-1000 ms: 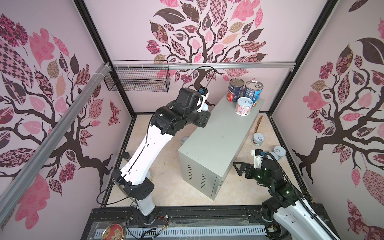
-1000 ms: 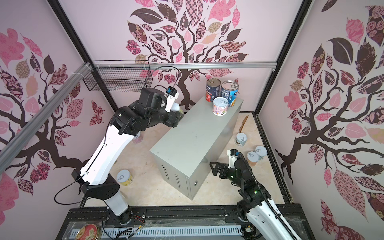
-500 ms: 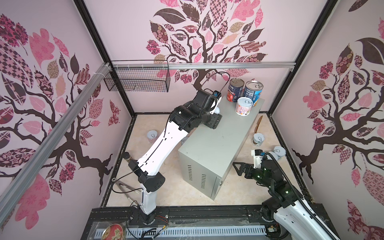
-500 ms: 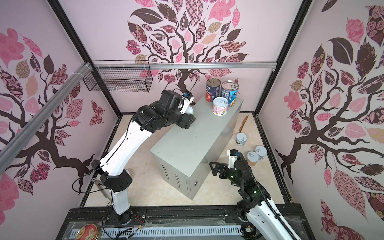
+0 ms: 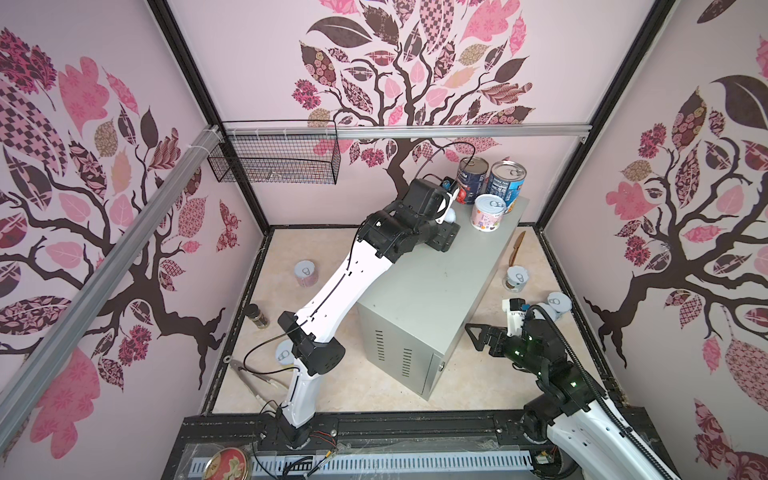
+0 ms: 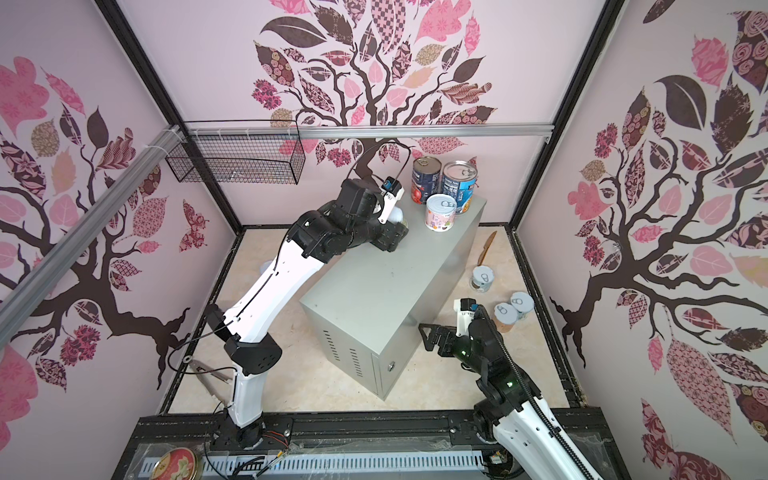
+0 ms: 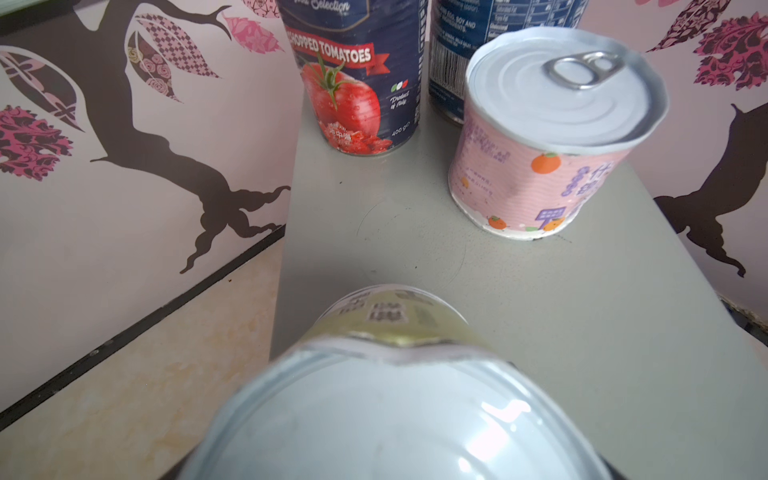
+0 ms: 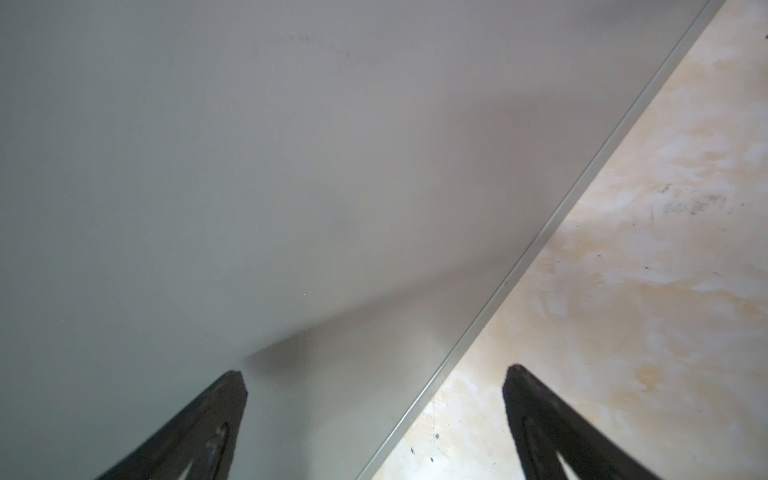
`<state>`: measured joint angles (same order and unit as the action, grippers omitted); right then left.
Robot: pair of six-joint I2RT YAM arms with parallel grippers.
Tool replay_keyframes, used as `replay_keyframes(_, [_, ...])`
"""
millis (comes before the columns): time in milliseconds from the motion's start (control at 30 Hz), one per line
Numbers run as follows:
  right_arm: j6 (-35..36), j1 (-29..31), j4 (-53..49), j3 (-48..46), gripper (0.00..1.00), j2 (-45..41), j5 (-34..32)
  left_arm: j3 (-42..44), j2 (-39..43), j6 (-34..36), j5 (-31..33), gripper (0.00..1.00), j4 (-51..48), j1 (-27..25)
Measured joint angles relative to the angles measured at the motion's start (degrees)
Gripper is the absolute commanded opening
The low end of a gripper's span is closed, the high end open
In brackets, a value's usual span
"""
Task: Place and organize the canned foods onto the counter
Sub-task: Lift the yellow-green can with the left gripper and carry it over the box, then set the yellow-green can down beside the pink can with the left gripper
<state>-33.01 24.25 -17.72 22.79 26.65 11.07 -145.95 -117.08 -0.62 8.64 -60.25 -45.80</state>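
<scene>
The counter [image 5: 432,291] [image 6: 374,286] is a long grey metal box on the floor. At its far end stand two tall dark cans [image 5: 472,180] [image 5: 505,183] and a short pink can [image 5: 487,212] [image 7: 552,137]. My left gripper [image 5: 446,235] [image 6: 395,237] hangs over the counter's far left part, shut on a short yellow-green can [image 7: 395,316], whose silver end fills the bottom middle of the left wrist view and hides the fingers. Loose cans stand on the floor [image 5: 305,273] [image 5: 517,277] [image 5: 558,302]. My right gripper [image 5: 478,336] [image 8: 376,374] stands open and empty beside the counter's right wall.
A black wire basket [image 5: 274,160] hangs on the back wall. On the left floor are a small brown jar [image 5: 257,316], metal tongs [image 5: 253,380] and another can [image 5: 284,354] half behind the arm. A wooden knife [image 5: 517,249] lies at the right. A red-gold tin [image 5: 228,463] sits on the front rail.
My left arm has swung right with the can, from beside the counter's left edge to over its far end near the pink can. The right arm has not moved.
</scene>
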Motion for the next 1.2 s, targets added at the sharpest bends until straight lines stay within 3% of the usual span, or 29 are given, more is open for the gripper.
replay_keyframes(267, [0.00,0.00,0.00,-0.04,1.00,0.02,0.09,-0.31,-1.84,0.42,-0.15,0.90,1.86,-0.48])
replay_keyframes(600, [0.00,0.00,-0.04,-0.04,1.00,0.79,0.13,-0.20,-1.49,0.70,-0.20,0.98,4.31,-0.48])
replay_keyframes(833, [0.00,0.00,-0.09,-0.02,1.00,1.01,0.07,5.84,6.95,0.46,-1.99,0.98,8.28,-0.48])
replay_keyframes(967, [0.00,0.00,-0.11,-0.04,1.00,0.98,-0.02,10.56,13.77,0.11,-3.32,0.91,11.21,-0.48])
replay_keyframes(1100, [-0.17,0.00,-0.17,-0.02,1.00,0.66,-0.68,18.84,20.85,-0.70,-4.42,0.70,15.10,-0.48])
replay_keyframes(1200, [-0.22,0.00,-0.17,-0.02,1.00,0.09,-1.22,25.66,24.68,-1.20,-4.72,0.60,17.92,-0.48])
